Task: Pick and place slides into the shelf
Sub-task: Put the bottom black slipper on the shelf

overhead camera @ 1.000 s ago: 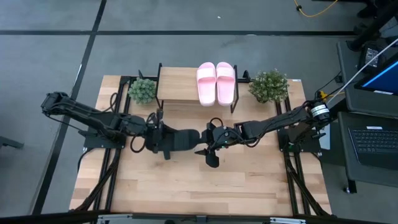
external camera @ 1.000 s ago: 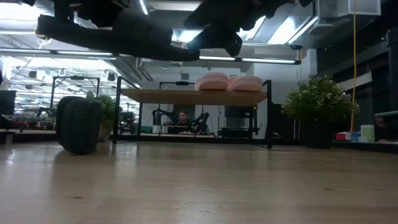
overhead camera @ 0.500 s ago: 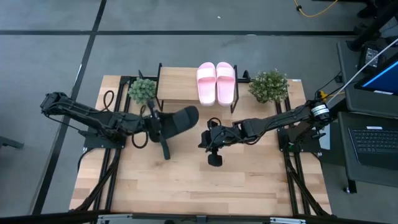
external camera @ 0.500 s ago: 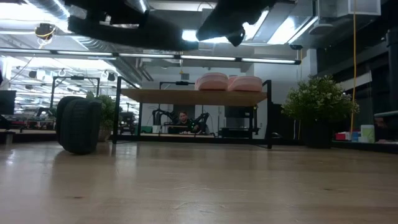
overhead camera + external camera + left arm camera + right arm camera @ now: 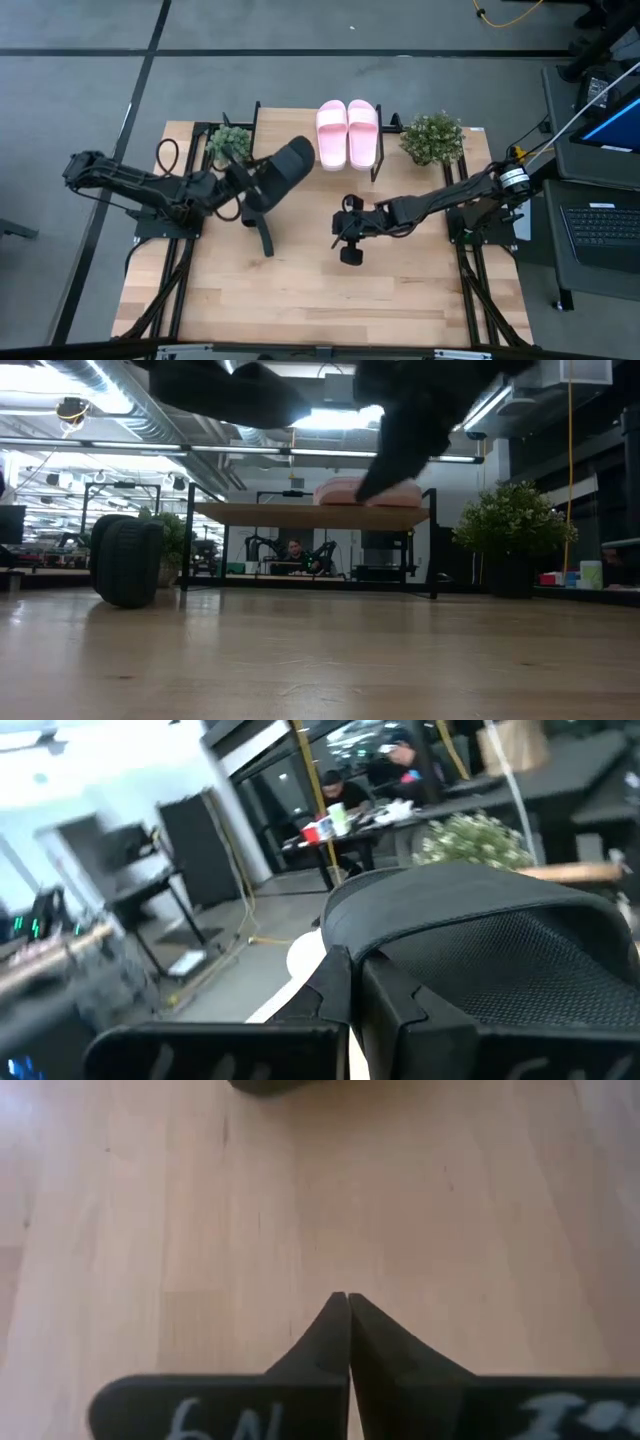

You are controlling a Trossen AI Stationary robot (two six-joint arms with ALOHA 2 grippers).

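Observation:
Two pale pink slides (image 5: 347, 133) lie side by side, soles down, on the right part of the shelf (image 5: 275, 130). My left gripper (image 5: 248, 188) is shut on a black slide (image 5: 285, 165), held in the air at the shelf's front left part. A second black slide (image 5: 263, 235) stands on its side on the table; the low view shows this slide (image 5: 128, 560) too. My right gripper (image 5: 338, 228) hangs shut and empty over the middle of the table, slanting down. My left gripper pinches the black slide between its two fingers (image 5: 335, 995) at the end nearest the gripper, beside the mesh strap (image 5: 500, 955). The fingers hide the exact spot. They come about level from the table's left. The slide sticks out beyond them toward the far right, clear of table and shelf.
Small potted plants stand at either end of the shelf, the left one (image 5: 228, 145) close behind my left gripper and the right one (image 5: 432, 138) beyond the pink slides. Bare wooden tabletop (image 5: 320, 300) stretches toward the near edge. A person sits in the room beyond the shelf (image 5: 293, 550).
My left gripper has risen and swung toward the far edge. The black slide, which pointed toward the table's right, now slants toward the shelf. My right gripper, open a second ago near the slide's free end, has shut on nothing, tipped downward and drawn slightly right.

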